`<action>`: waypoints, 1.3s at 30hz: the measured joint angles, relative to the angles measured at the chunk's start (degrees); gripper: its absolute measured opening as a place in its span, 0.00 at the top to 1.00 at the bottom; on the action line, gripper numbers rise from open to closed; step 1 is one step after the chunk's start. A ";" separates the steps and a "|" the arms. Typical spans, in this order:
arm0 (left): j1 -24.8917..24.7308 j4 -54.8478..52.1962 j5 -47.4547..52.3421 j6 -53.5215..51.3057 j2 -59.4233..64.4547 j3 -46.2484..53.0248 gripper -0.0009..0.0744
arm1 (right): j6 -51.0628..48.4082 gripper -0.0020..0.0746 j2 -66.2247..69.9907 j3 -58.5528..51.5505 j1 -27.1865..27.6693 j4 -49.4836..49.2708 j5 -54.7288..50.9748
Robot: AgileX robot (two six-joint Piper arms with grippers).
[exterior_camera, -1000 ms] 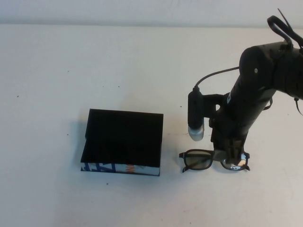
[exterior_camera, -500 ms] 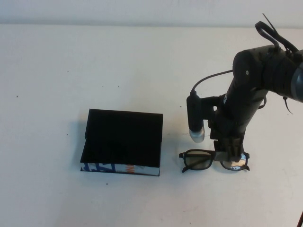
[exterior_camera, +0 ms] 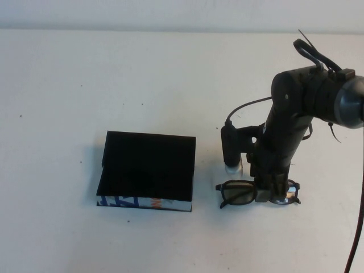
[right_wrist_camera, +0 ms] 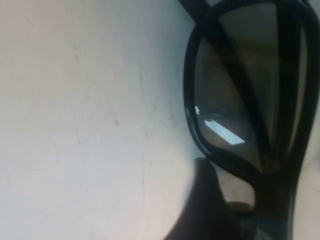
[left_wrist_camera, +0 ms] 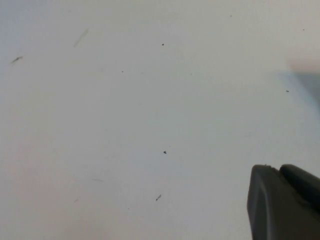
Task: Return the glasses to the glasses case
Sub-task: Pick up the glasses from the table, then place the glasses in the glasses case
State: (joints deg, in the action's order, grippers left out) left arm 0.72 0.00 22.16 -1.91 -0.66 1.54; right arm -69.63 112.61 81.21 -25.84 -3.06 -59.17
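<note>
The dark-framed glasses [exterior_camera: 236,193] lie on the white table, right of the glasses case [exterior_camera: 147,169]. The case is a flat black box with its lid open and a blue, white and orange front edge. My right gripper [exterior_camera: 268,192] is down at table level over the bridge of the glasses, open. In the right wrist view one finger [right_wrist_camera: 205,210] stands beside the bridge with a strip of table between them, and a lens [right_wrist_camera: 240,100] fills the upper right. The other finger is hidden. My left gripper [left_wrist_camera: 280,172] is shut and empty over bare table, out of the high view.
The white table [exterior_camera: 142,79] stretches around the case and the glasses. The right arm's wrist camera [exterior_camera: 230,149] hangs just behind the left lens. A cable [exterior_camera: 359,216] runs down the right edge.
My right arm has leaned forward and lowered, bringing its gripper down onto the bridge of the glasses. The glasses and the case have not moved.
</note>
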 joint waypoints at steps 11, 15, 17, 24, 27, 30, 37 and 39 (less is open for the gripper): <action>0.00 0.00 0.00 0.00 0.00 0.00 0.99 | 0.00 0.54 0.85 0.00 0.00 -0.13 -0.99; 0.00 0.00 0.00 0.00 0.00 0.00 0.99 | 0.00 0.62 0.85 0.00 0.00 -0.13 -2.45; 0.00 0.00 0.00 0.00 0.00 0.00 0.99 | 0.00 0.66 0.85 0.00 0.00 -0.17 -3.30; 0.00 0.00 0.00 0.00 0.00 0.00 0.99 | 2.36 0.88 0.85 0.09 0.00 -0.04 -7.54; 0.00 0.00 0.00 0.00 0.00 0.00 0.99 | 5.15 0.88 0.34 0.09 0.00 0.62 -8.66; 0.00 0.00 0.00 0.00 0.00 0.00 0.99 | 7.25 0.88 -1.90 0.55 -1.25 1.12 -9.34; 0.00 0.00 0.00 0.00 0.00 0.00 0.99 | 12.39 0.88 -3.36 12.66 -9.10 -0.36 -10.38; 0.00 0.00 0.00 0.00 0.00 0.00 0.99 | 13.51 0.88 -1.69 16.95 -11.43 -0.50 -10.51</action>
State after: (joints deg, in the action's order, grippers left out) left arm 0.72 0.00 22.16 -1.91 -0.66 1.54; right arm -56.12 110.92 98.17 -37.27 -3.56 -69.69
